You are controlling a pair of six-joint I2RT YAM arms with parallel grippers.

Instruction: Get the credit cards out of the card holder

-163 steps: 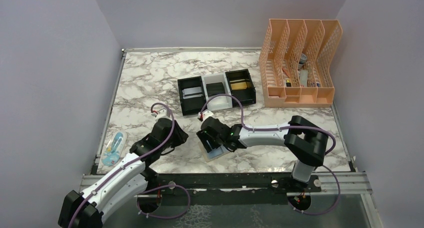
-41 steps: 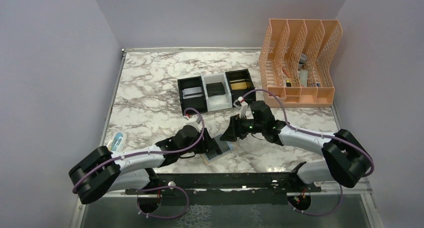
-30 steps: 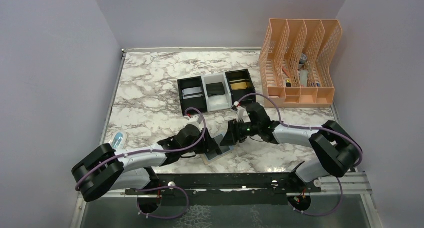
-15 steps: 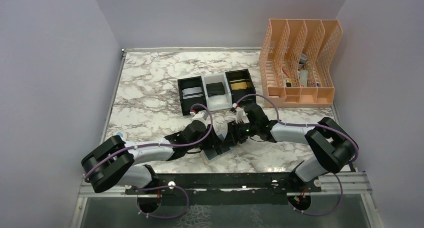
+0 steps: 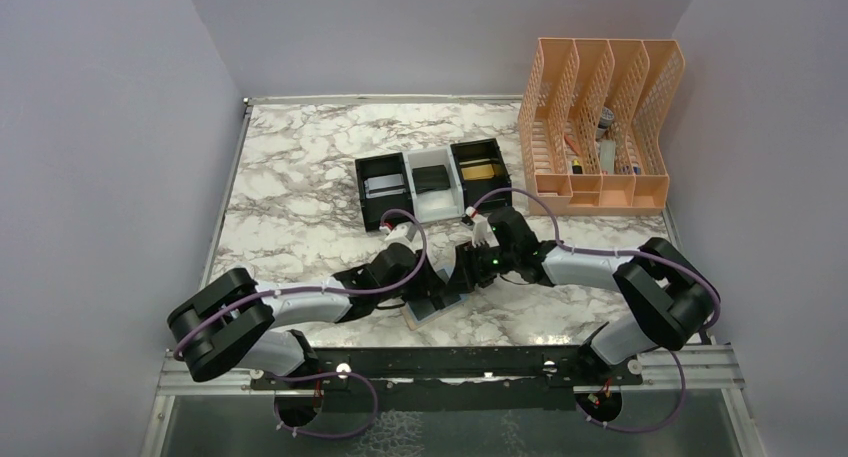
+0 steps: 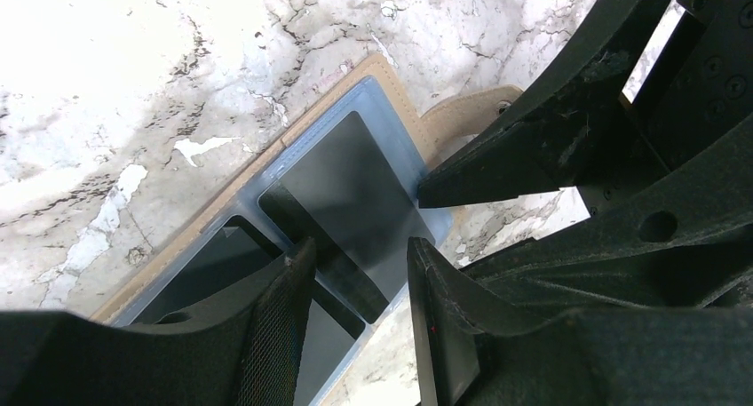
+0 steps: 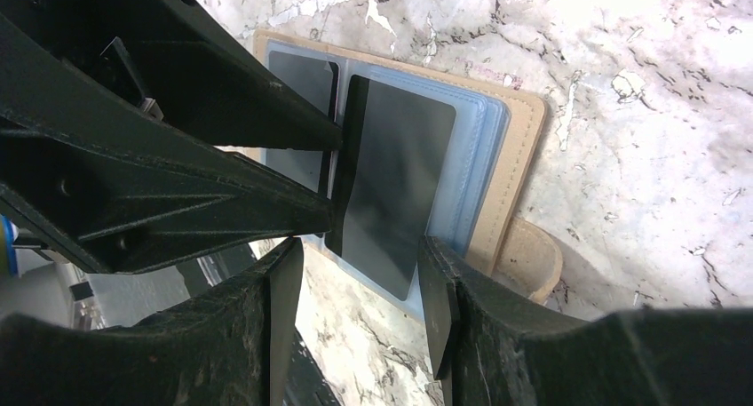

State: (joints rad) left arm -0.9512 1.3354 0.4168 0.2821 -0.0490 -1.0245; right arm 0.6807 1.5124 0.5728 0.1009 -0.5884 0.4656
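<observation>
Find the holder [image 7: 519,131] lying open and flat, pockets up, on the table [image 5: 290,177] near its front edge, where the two arms meet. A dark card [image 7: 404,175] lies on the panel that carries the closing tab, with its darker-striped end at the fold. A second dark shape shows in the other panel; you cannot tell whether it is a card.

The left gripper [image 6: 360,250] comes in low from the fold side. Its jaws are parted, with both tips at the striped end of the dark card and nothing clamped between them. The right gripper [image 7: 360,246] faces it from the tab side, also with its jaws parted and empty. One of its fingertips [image 6: 426,188] rests at the pocket edge beside the dark card. You cannot tell whether any tip presses the card itself.

Beyond the holder stands a row of three bins [image 5: 433,205]. They hold cards [image 5: 384,185]: one silvery, one dark, one gold. The organizer [image 5: 600,127] stands at the far right.
</observation>
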